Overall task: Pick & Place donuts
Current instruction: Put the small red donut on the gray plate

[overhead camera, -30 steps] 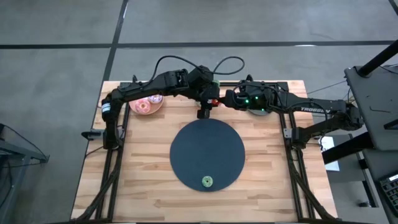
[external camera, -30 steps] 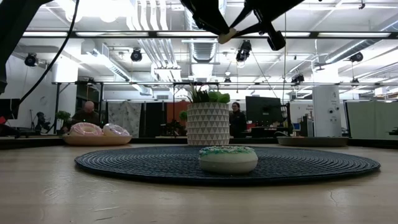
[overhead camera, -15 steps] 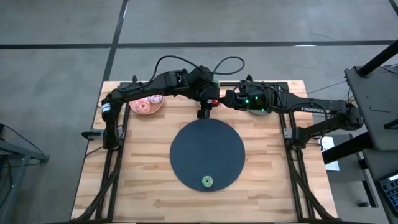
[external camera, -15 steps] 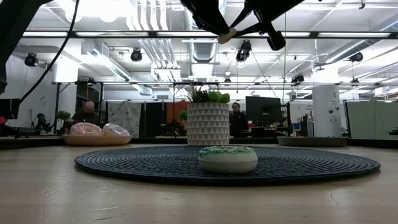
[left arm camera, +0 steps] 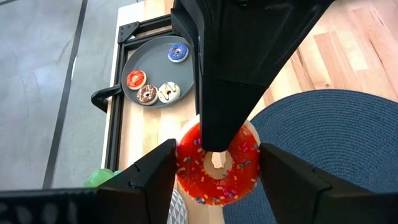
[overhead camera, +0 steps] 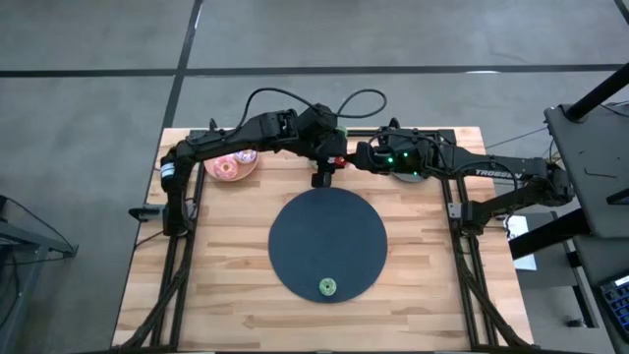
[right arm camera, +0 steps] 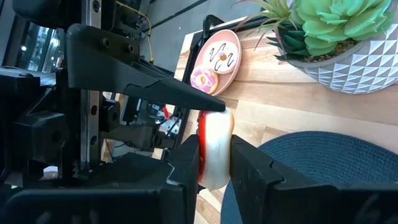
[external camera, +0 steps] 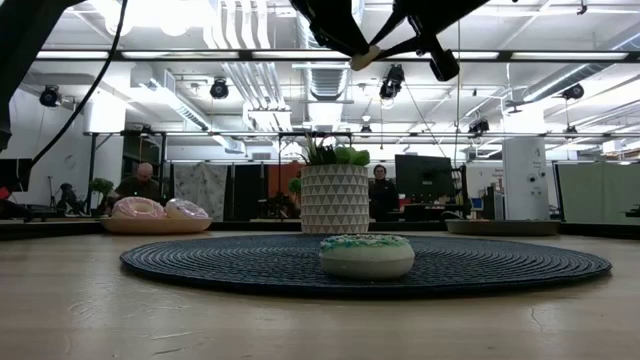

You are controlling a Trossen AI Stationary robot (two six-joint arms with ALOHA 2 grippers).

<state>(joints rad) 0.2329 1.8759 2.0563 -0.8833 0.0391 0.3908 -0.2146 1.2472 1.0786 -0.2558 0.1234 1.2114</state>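
A red-frosted donut (left arm camera: 233, 180) with sprinkles and a cream base is held in the air over the table's far middle, between both grippers; the low view shows it (external camera: 368, 57) high up. My left gripper (left arm camera: 217, 163) (overhead camera: 322, 175) reaches in from the left. My right gripper (right arm camera: 214, 163) (overhead camera: 346, 157) reaches in from the right. A green-frosted donut (overhead camera: 326, 286) (external camera: 366, 255) lies flat on the dark round disc (overhead camera: 324, 221), near its near edge. Pink and white donuts lie on the pink plate (right arm camera: 231, 65); several tiny ones lie on the grey plate (left arm camera: 149, 62). My left gripper has the red donut across its width, one finger (left arm camera: 163, 171) at each side of the outer rim (left arm camera: 181, 163). The donut is lifted clear, its frosted face toward the left wrist camera. My right gripper pinches the same donut across its thickness. One finger (left arm camera: 230, 93) lies on the frosted face over the hole, and the other (right arm camera: 249, 165) is on the cream underside (right arm camera: 222, 134). The donut sits edge-on between them.
A white patterned pot with a green plant (external camera: 335, 198) (right arm camera: 336, 56) stands at the table's far edge behind the grippers. The pink plate (overhead camera: 231, 165) is far left and the grey plate (overhead camera: 408, 175) far right. Bare wood surrounds the disc.
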